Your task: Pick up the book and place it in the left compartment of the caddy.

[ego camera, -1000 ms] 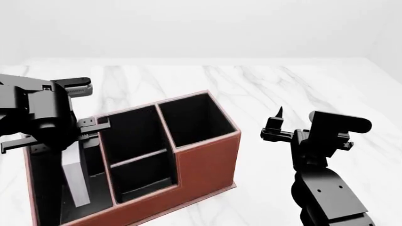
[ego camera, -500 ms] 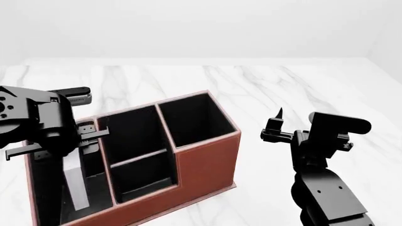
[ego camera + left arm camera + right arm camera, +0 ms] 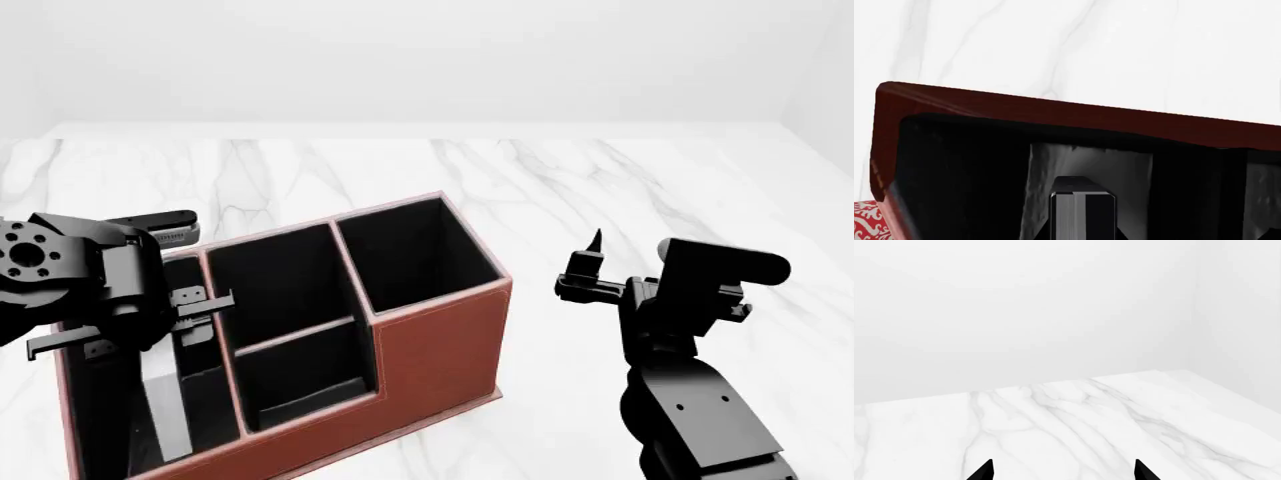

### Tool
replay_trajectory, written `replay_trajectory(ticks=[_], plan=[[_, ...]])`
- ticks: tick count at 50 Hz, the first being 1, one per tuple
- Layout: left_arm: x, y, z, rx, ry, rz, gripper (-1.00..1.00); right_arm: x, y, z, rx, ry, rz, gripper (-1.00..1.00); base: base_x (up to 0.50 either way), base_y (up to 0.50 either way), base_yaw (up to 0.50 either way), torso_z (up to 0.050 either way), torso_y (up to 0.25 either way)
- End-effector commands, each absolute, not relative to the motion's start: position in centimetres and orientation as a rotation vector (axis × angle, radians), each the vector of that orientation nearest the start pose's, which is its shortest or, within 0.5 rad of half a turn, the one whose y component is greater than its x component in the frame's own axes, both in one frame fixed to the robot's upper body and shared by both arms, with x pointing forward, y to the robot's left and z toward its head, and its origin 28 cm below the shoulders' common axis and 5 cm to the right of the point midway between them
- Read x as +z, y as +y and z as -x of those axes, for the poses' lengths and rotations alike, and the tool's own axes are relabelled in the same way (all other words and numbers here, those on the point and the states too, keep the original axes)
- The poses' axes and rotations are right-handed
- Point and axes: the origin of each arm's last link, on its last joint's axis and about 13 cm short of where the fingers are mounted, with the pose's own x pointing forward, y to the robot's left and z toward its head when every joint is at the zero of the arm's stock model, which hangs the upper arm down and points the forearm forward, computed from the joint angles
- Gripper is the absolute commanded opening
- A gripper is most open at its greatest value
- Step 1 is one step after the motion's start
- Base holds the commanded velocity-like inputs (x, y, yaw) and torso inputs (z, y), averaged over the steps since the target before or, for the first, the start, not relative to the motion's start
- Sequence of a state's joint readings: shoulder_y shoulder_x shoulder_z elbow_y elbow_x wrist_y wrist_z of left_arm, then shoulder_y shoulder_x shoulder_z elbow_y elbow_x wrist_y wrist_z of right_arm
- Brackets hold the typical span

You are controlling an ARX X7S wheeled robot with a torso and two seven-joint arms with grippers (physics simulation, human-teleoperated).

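Observation:
The reddish-brown caddy [image 3: 441, 350] stands on the white marble table, near the front left in the head view. My left gripper [image 3: 160, 335] hangs over the left compartment [image 3: 94, 430], shut on the book [image 3: 167, 405]. The book stands upright inside that slot, its pale page edge showing below the fingers. In the left wrist view the book [image 3: 1082, 215] sits between dark jaws, with the caddy [image 3: 1054, 112] rim beyond it. My right gripper [image 3: 587, 265] is open and empty to the right of the caddy, apart from it; its gripper [image 3: 1062, 472] tips frame bare marble.
Two small divided middle sections [image 3: 287, 330] and a squarish end section [image 3: 414, 255] of the caddy are empty. A red-and-white patterned object [image 3: 864, 225] shows just outside the caddy's corner. The table [image 3: 641, 180] extends to a white wall behind.
My left gripper has come down with the book, which now sits lower in the left compartment. The right arm has not moved.

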State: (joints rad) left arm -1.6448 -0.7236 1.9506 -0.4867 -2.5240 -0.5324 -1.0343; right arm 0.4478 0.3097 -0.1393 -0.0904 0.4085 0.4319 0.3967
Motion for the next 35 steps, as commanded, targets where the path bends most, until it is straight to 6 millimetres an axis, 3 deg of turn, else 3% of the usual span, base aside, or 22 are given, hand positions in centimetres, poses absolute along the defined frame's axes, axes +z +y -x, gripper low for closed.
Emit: replay_trajectory(ticks=[1,2,23,28,33,35], plan=[[20.9,28.3,-33.1,0.497,1.047,0.111,-1.00,11.9,-13.4,-29.4,-0.203,-0.045,-0.034,1.00,0.00,0.00,0.00,0.000,0.000],[20.9,28.3,-33.1,0.537,1.040,0.088,1.00,11.9,-13.4,-29.4,-0.203,-0.044,-0.036,1.00,0.00,0.00,0.00,0.000,0.010],[21.5,28.2,-32.7,0.520,1.047,0.054,1.00,11.6,-13.4,-29.4,-0.199,-0.038,-0.038,1.00,0.00,0.00,0.00,0.000,0.000],[24.8,27.5,-31.6,0.474,0.992,0.045,1.00,11.7,-13.4,-29.4,-0.199,-0.041,-0.038,1.00,0.00,0.00,0.00,0.000,0.000],[29.3,26.3,-29.4,0.400,0.903,0.053,1.00,11.8,-13.3,-29.4,-0.196,-0.042,-0.036,1.00,0.00,0.00,0.00,0.000,0.000],[29.9,26.1,-29.1,0.404,0.883,0.061,1.00,11.8,-13.3,-29.3,-0.195,-0.043,-0.037,1.00,0.00,0.00,0.00,0.000,0.000]])
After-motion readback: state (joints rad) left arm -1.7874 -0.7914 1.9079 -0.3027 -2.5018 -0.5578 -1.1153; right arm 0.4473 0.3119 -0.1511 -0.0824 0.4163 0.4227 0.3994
